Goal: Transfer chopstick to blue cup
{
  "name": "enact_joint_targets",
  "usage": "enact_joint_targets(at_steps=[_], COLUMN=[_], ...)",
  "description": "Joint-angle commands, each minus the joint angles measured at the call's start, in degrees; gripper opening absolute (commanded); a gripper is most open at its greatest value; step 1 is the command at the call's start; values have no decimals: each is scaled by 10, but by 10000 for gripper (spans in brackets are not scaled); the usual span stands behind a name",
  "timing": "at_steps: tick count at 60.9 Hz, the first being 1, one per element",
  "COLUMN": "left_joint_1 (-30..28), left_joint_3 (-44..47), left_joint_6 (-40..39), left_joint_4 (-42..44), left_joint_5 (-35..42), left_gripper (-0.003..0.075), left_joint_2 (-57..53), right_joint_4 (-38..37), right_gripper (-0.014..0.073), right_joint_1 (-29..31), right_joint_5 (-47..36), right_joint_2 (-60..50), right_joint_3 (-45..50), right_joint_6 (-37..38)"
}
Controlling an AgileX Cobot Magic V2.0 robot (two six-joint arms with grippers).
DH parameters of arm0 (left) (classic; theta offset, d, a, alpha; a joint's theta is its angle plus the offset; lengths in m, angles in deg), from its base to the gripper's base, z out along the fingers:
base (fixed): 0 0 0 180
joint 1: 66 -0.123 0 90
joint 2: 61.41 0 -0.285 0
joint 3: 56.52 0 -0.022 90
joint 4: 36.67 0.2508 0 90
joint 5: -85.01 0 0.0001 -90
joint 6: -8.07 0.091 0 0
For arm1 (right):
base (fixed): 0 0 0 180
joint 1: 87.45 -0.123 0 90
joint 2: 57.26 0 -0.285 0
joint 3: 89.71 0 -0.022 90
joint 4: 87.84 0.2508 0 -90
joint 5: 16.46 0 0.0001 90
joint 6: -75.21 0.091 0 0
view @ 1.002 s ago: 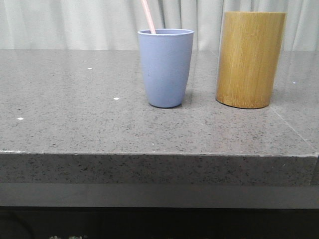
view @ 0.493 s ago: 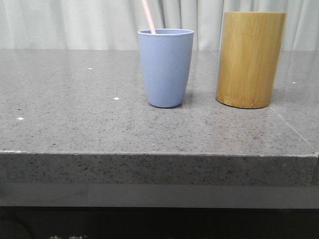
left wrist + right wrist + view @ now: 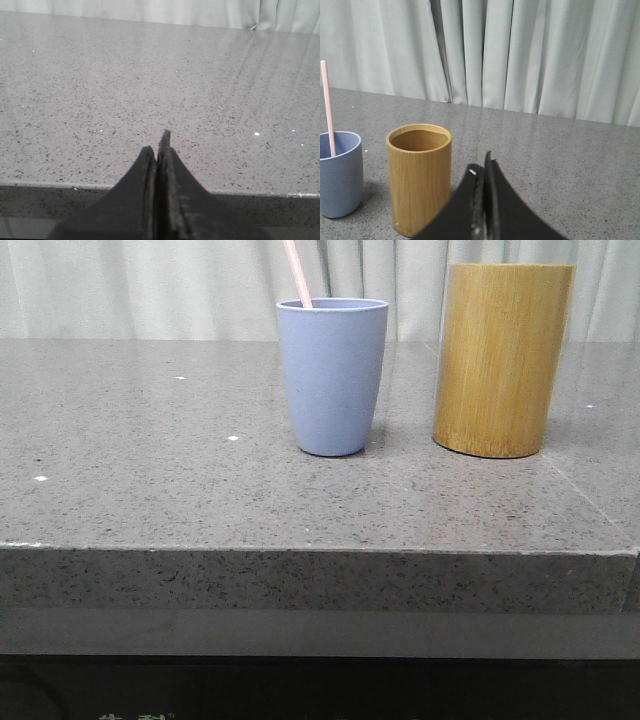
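The blue cup (image 3: pixel 333 375) stands upright on the grey stone table, left of the bamboo holder (image 3: pixel 503 360). A pale pink chopstick (image 3: pixel 297 272) leans inside the cup, only its top end showing. In the right wrist view the cup (image 3: pixel 338 172) holds the chopstick (image 3: pixel 327 107), and the holder (image 3: pixel 419 175) looks empty. My right gripper (image 3: pixel 482 167) is shut and empty, beside the holder and apart from it. My left gripper (image 3: pixel 157 145) is shut and empty, over the table's near edge. Neither gripper shows in the front view.
The grey speckled table (image 3: pixel 150 470) has a front edge (image 3: pixel 300 550) close to the camera. Pale curtains (image 3: pixel 520 55) hang behind the table.
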Motion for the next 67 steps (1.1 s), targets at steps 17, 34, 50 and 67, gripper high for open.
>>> enact_joint_targets(at_steps=[17,34,50,67], left_joint_1=[5,5,5,5], left_joint_3=[4,4,4,4], left_joint_6=[-1,-1,-1,-1], left_joint_4=[-1,-1,-1,-1], left_joint_5=[48,48,48,48], left_gripper=[-19,-19,-19,-19], left_joint_2=[-14,-14,-14,-14], right_joint_4=[-3,-3,-3,-5], right_gripper=[-111,-111,-111,-111], right_joint_1=[2,2,2,10], right_joint_5=[-47,-47,-47,-53], right_joint_2=[4,4,4,3], right_joint_3=[-15,-15,-15,13], right_joint_6=[-3,-3,-3,-3])
